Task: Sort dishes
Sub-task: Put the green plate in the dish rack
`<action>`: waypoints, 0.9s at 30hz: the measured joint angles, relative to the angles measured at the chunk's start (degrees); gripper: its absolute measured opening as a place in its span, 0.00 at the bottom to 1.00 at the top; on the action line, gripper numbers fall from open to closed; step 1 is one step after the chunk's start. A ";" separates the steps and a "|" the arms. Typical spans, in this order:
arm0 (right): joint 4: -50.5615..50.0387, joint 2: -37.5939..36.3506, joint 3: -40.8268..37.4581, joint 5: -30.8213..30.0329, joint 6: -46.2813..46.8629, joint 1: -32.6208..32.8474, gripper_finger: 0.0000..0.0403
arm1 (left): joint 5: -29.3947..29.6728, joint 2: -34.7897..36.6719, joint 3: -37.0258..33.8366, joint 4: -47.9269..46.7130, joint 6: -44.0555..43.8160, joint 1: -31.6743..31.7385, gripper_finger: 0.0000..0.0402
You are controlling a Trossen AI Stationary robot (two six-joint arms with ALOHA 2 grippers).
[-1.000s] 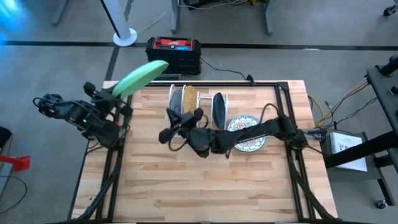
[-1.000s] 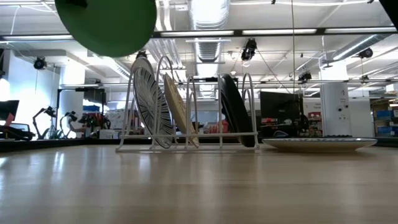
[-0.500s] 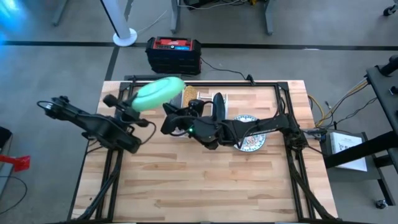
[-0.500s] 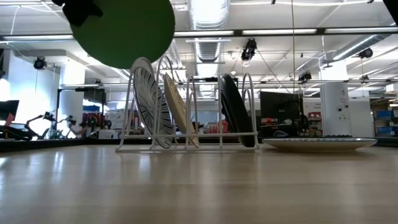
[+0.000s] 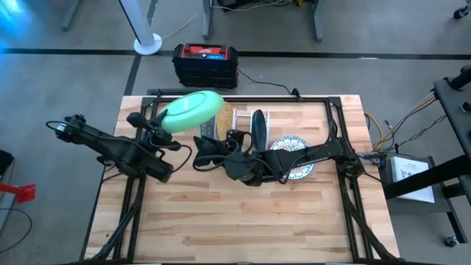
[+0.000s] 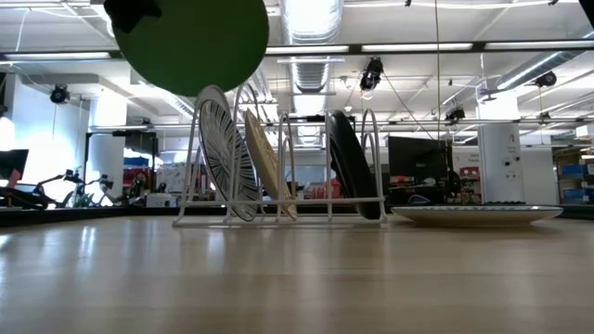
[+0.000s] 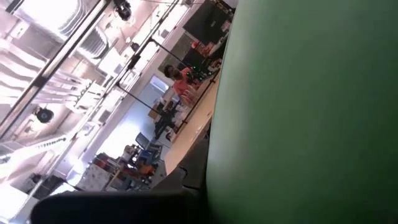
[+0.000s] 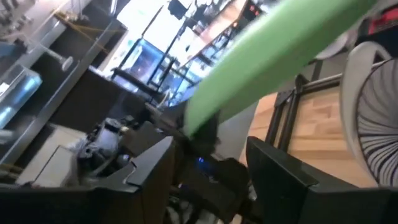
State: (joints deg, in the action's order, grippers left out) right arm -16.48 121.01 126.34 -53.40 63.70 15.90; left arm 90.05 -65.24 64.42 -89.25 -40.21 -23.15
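Overhead only: left gripper (image 5: 163,126) w/ green plate (image 5: 190,111), maybe above rack (image 5: 243,116).

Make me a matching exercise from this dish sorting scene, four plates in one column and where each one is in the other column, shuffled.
Column one:
1. light green plate
2. floral plate
3. dark teal plate
4. mustard speckled plate

Column two:
A. lying flat on the table
B. held in the air by the left end effector
C. upright, at the right of the wire rack in the low view
D. upright in the rack, beside the black-striped plate

Pairs: 1-B, 2-A, 3-C, 4-D
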 joint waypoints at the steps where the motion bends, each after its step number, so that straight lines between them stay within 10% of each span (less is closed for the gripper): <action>1: 0.00 0.00 0.00 -1.32 -0.03 0.16 0.48 | 0.04 0.23 0.62 0.10 0.24 0.02 0.10; 27: 1.85 0.00 -0.17 -1.00 -0.93 -7.14 0.48 | 0.10 -3.36 1.53 3.02 0.09 -0.07 0.10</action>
State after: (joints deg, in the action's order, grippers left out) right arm -14.63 121.01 126.18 -54.40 62.78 8.75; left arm 90.15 -68.60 65.95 -86.23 -40.12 -23.22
